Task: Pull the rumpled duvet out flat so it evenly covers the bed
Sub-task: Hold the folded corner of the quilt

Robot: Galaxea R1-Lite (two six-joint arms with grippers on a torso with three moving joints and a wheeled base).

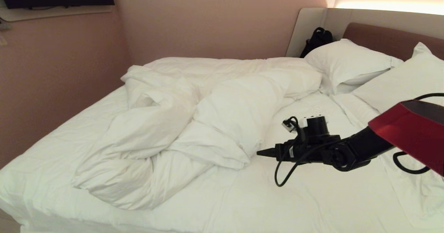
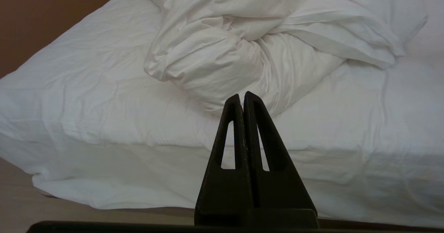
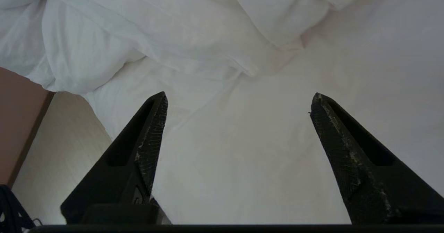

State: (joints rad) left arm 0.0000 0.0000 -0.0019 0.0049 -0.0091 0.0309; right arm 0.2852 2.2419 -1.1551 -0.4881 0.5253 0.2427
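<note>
Puffy wrinkled duvet [image 1: 194, 122] bunched; right claw [image 3: 239, 104] spread wide.

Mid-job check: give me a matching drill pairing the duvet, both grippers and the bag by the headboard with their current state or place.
Things:
1. puffy white quilted duvet
2. right gripper
3. left gripper
4. black bag

States or places:
A. fingers pressed together, off the bed's edge
B. leaning on the beige surround panel behind a plump white pillow
C. bunched in a heap mid-bed
D. fingers spread wide over bare sheet near the duvet's edge

Pairs: 1-C, 2-D, 3-A, 4-B
</note>
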